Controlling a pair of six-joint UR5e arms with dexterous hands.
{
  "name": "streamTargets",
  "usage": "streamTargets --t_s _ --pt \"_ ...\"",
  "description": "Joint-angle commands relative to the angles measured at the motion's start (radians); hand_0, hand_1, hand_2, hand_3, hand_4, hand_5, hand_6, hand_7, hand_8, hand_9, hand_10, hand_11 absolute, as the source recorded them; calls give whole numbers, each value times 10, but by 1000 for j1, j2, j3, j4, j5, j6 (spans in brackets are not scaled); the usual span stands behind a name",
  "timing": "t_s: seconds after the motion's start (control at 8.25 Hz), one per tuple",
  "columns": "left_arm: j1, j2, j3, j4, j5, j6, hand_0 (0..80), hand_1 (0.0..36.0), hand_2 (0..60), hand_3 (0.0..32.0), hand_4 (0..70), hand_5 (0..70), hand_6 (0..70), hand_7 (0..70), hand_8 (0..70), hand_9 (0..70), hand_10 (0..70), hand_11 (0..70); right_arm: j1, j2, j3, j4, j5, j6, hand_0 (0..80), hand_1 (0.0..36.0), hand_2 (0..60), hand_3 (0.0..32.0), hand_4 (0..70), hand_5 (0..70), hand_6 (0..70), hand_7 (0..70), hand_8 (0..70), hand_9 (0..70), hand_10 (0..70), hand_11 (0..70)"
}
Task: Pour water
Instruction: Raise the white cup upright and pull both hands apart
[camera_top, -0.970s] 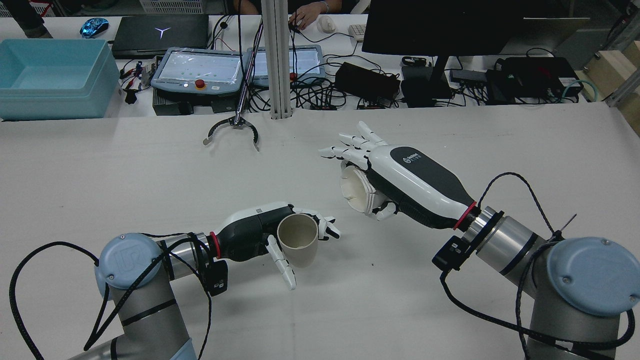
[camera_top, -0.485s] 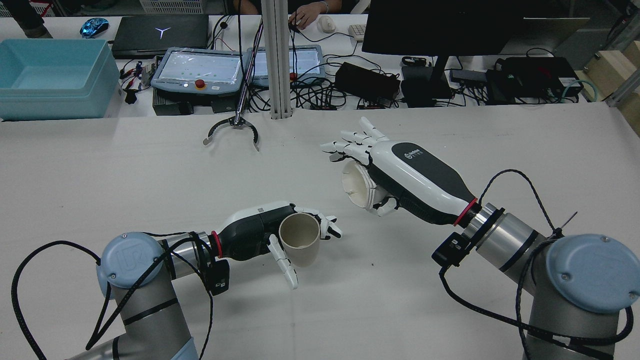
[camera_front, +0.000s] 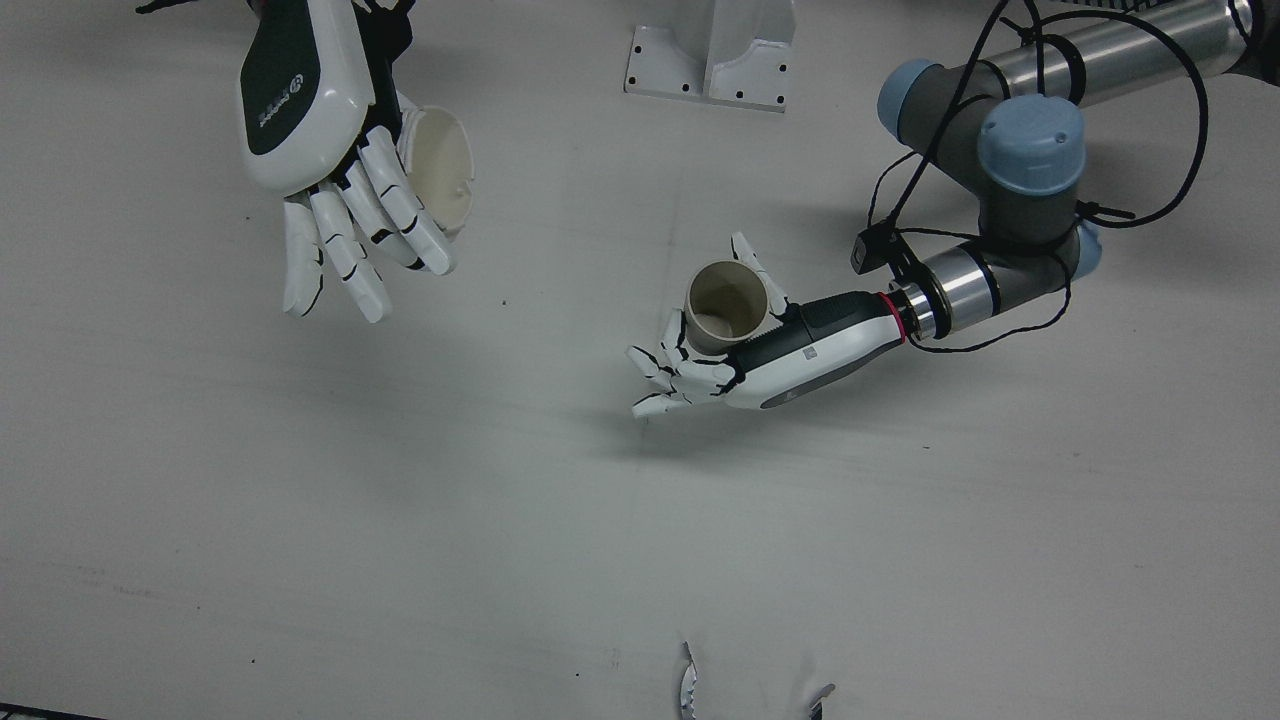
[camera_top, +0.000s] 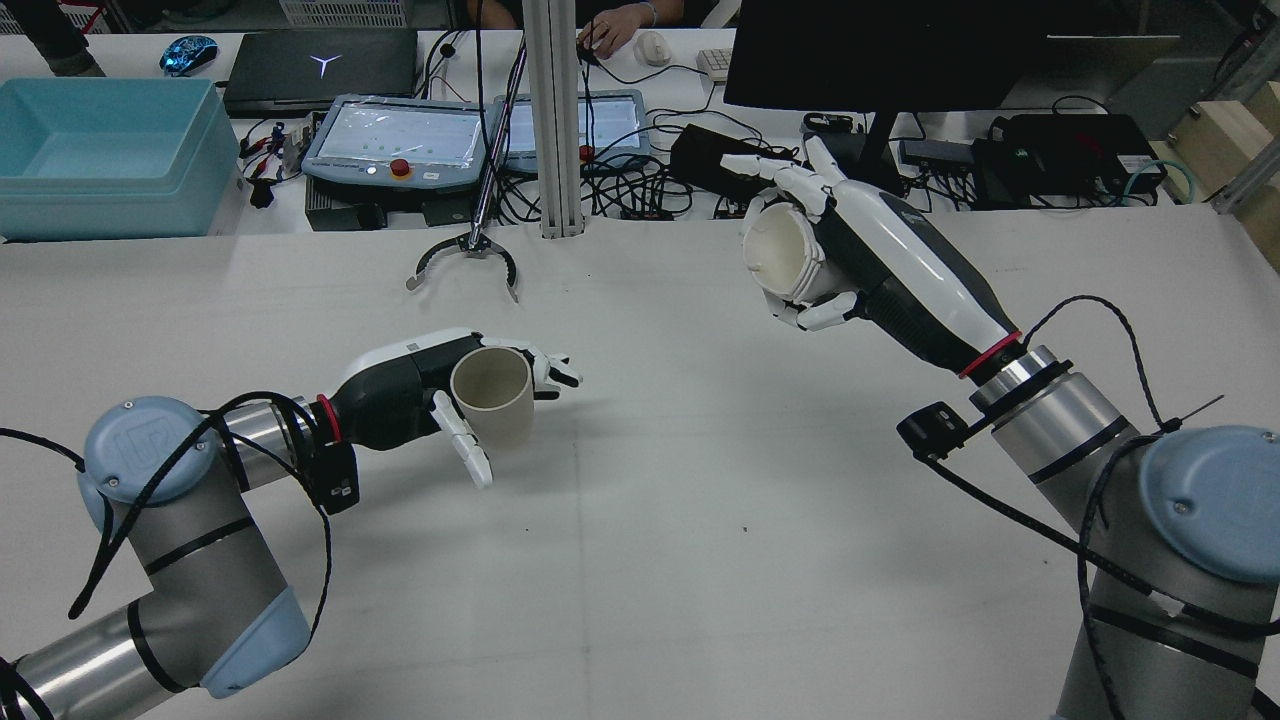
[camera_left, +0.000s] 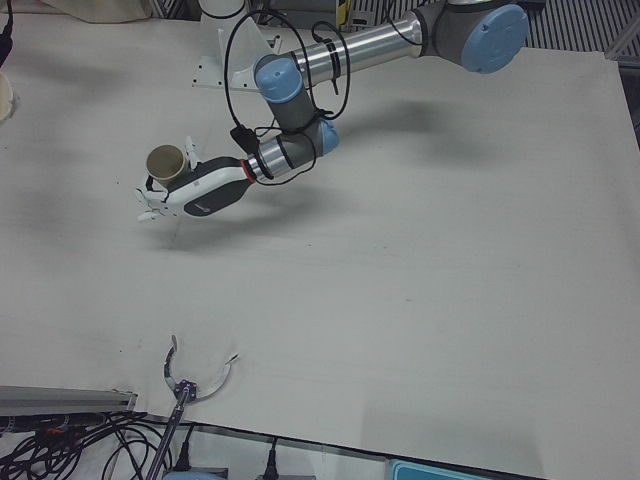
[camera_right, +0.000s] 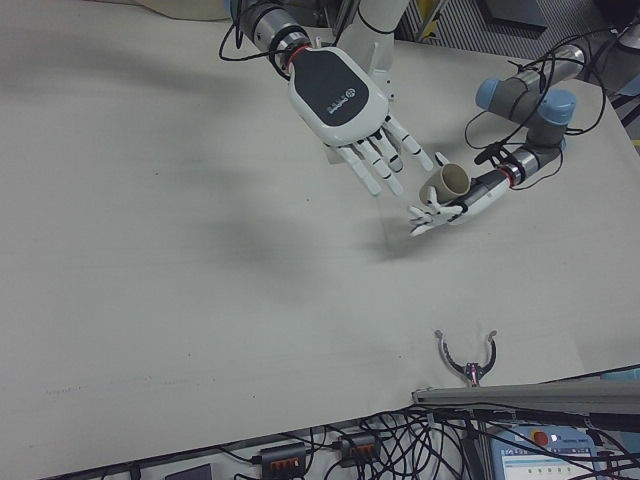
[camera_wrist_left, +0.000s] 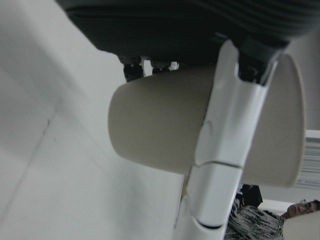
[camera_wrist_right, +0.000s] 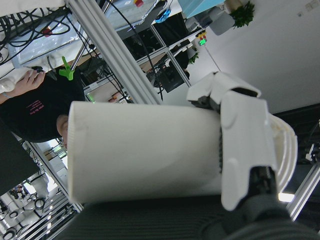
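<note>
My left hand (camera_top: 400, 395) is shut on a tan paper cup (camera_top: 492, 395), holding it upright with its mouth up, a little above the white table (camera_top: 700, 560). The front view shows the same hand (camera_front: 790, 350) and cup (camera_front: 728, 305), which looks empty inside. My right hand (camera_top: 880, 260) is raised high and shut on a white cup (camera_top: 785, 255). This cup lies tipped on its side, mouth toward the left arm. In the front view that hand (camera_front: 310, 110) and white cup (camera_front: 440, 175) are at the upper left. Fingers and the thumb wrap the white cup (camera_wrist_right: 145, 150).
A metal claw-shaped tool (camera_top: 465, 262) lies near the table's far edge. Beyond it are teach pendants (camera_top: 400, 140), cables, a monitor (camera_top: 880, 50) and a blue bin (camera_top: 105, 150). A person's hand (camera_top: 610, 30) rests by a mouse. A white pedestal (camera_front: 712, 50) stands between the arms.
My right hand has risen and moved to the right with the white cup. My left hand has carried the tan cup leftward and farther from the robot.
</note>
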Motion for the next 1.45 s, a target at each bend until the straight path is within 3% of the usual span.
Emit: streamTargets --t_s 0.0,0.12,0.24,0.36,0.61,0.73,0.85,1.09,1.33 --pt "-255 176 -7 -51 24 -15 800 214 0 0 700 700 292 223 108 44 113 176 134 -82 -13 20 76 256 616 341 378 24 0 136 295 402 111 136 0 0" --pt "-320 282 -22 -93 15 -15 800 212 0 0 700 700 296 225 109 44 113 177 136 -134 -63 86 134 388 611 341 390 6 0 129 270 387 99 120 0 0" --pt "-336 394 -19 -162 -18 -12 800 211 0 0 700 700 286 223 108 45 111 174 140 -141 -163 142 143 515 599 334 380 0 0 126 249 378 101 127 0 0" --pt "-334 488 16 -245 -107 -18 800 203 0 0 700 700 282 223 107 45 110 172 140 -141 -205 142 142 563 600 336 382 0 0 125 247 382 100 126 0 0" --pt "-330 504 241 -456 -128 -19 800 196 0 0 700 700 277 214 108 47 114 177 154 -142 -208 142 141 564 609 344 371 8 0 128 237 377 94 117 0 0" --pt "-327 495 304 -506 -129 -15 800 189 0 0 700 700 281 217 110 49 116 179 154 -142 -208 142 139 562 608 343 372 10 0 128 242 381 96 120 0 0" --pt "-327 495 312 -510 -131 -12 800 163 0 0 700 700 290 222 112 51 117 177 153 -142 -208 142 139 561 606 341 367 8 0 128 245 380 97 120 0 0" --pt "-316 482 349 -519 -122 -15 781 158 0 0 700 700 289 220 112 49 115 175 153 -141 -208 142 139 561 604 338 361 14 0 128 243 374 100 123 0 0" --pt "-314 484 360 -533 -119 -17 728 127 0 0 700 700 226 186 95 28 94 145 153 -141 -208 142 139 559 600 331 352 20 0 127 246 372 104 128 0 0"
